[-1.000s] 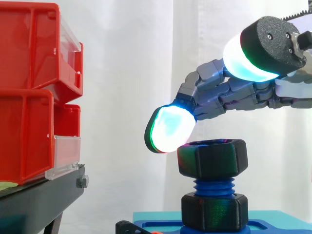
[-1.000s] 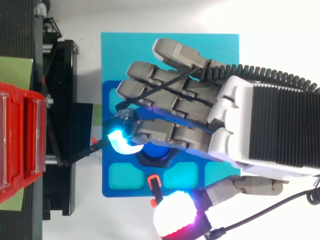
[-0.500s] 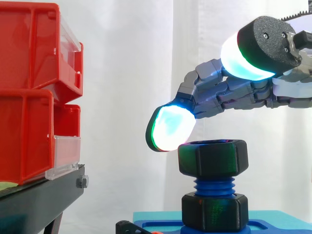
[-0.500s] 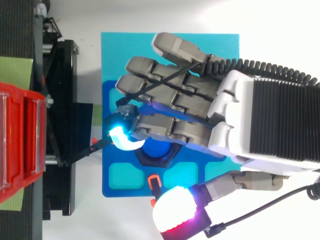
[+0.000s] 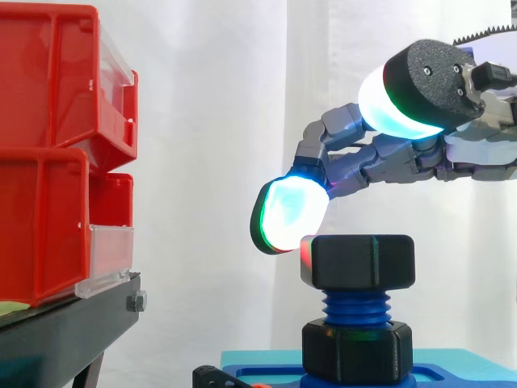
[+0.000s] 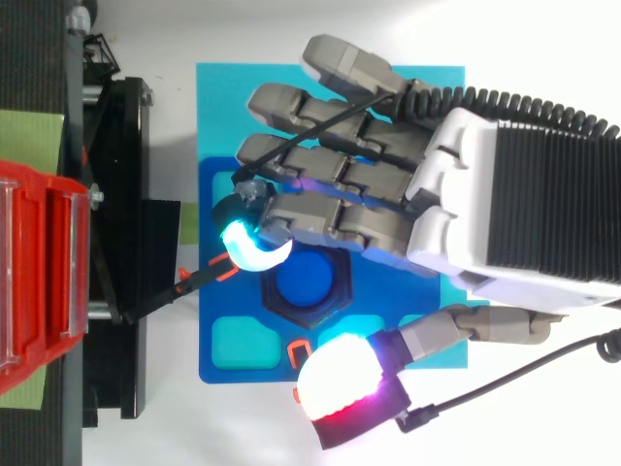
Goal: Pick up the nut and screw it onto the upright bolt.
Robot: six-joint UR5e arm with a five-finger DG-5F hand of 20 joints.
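the nut is not in the hand: it sits on the upper threads of the upright blue bolt, with bare thread below it down to a second black collar on the blue base. the hand reaches in from the right above the nut, fingers loosely bent and thumb spread well apart, so it grips nothing. one glowing fingertip pad hangs at the nut's upper left corner, touching it or just beside it; i cannot tell which. the thumb pad is raised high on the near side, well clear of the nut. the likely trouble is that a single pad pushing on one corner has nothing opposing it, so it could ride up over the top edge and slip off without turning the nut. a sideways shove might also cock the nut on the few threads it seems to have caught and jam it. the side view gives the heights: how far down the bolt the nut stands, and the thumb lifted above it. the top view gives the layout: the bolt's round end showing in the nut's bore, the fingertip off the nut's far-left edge, and the thumb pad out past its near side. the red bins on the black stand stand well apart to the left.
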